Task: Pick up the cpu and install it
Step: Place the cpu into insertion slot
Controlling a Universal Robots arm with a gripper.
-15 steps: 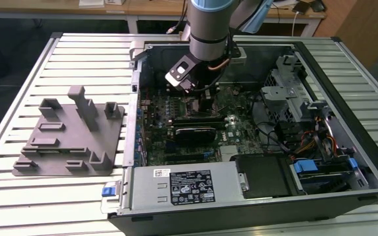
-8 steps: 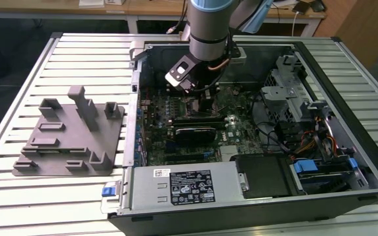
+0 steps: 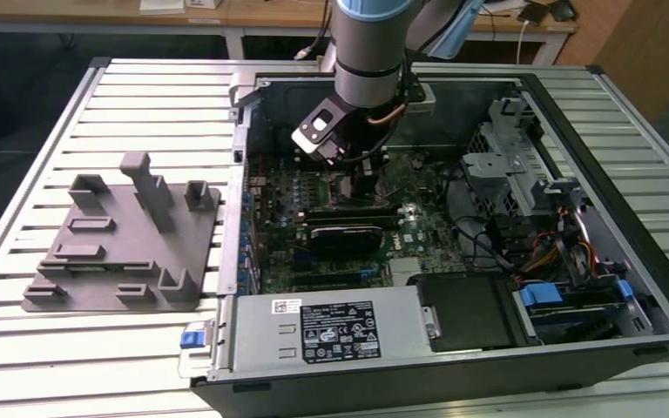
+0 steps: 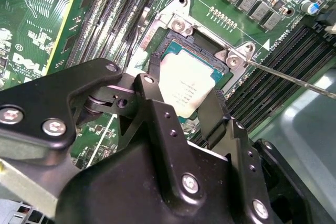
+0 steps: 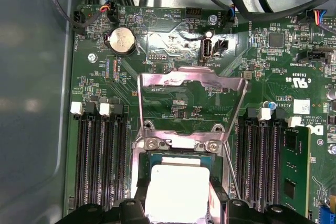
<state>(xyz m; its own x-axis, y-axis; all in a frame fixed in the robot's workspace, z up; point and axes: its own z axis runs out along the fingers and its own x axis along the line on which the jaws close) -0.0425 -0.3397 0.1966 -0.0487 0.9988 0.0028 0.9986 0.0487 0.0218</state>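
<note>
Evidently my black gripper (image 4: 182,97) clasped the shiny silver square cpu (image 4: 185,88) by two edges — right over the open metal-framed socket (image 4: 179,24).

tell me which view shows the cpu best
The second wrist view: the cpu sits mid-frame, its silver top plain. The first wrist view shows its top cut by the frame edge. In the exterior view the arm hides it.

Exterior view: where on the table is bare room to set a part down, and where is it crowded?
The table has bare slats between the grey tray and its far edge, and between the tray and its near edge. Crowded: inside the computer case, where the gripper sits at the cpu.
</note>
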